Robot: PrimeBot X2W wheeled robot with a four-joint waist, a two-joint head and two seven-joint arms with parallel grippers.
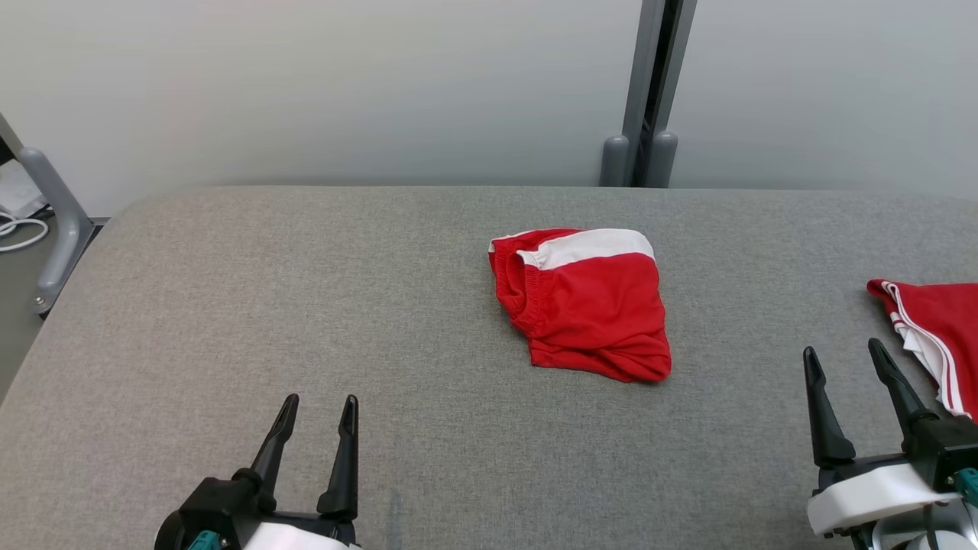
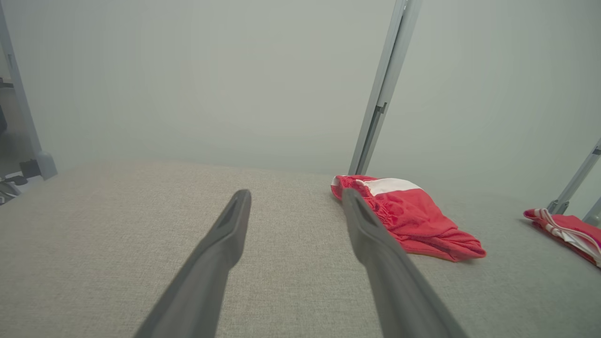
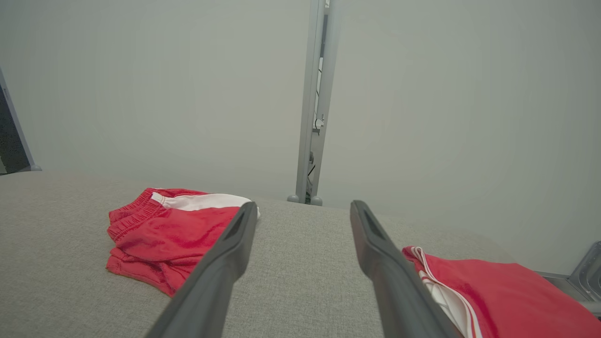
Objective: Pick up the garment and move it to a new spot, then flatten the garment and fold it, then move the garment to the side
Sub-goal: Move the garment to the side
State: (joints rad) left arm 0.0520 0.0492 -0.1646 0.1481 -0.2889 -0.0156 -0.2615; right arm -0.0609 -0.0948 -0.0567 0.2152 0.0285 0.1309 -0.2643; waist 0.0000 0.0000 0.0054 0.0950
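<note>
A red garment (image 1: 584, 302) with a white band and an elastic waistband lies folded into a compact bundle near the middle of the grey fabric table (image 1: 267, 305). The same garment (image 2: 413, 218) appears right of my left fingers in the left wrist view, and the garment (image 3: 164, 232) sits left of my right fingers in the right wrist view. My left gripper (image 1: 319, 409) is open at the lower left, well short of it. My right gripper (image 1: 842, 357) is open at the lower right, empty.
A second red garment (image 1: 936, 336) with white stripes lies at the table's right edge, just beside my right gripper; it also shows as a red cloth (image 3: 493, 291) in the right wrist view. A grey post (image 1: 649, 92) stands behind the table. A metal leg (image 1: 57, 221) is at the far left.
</note>
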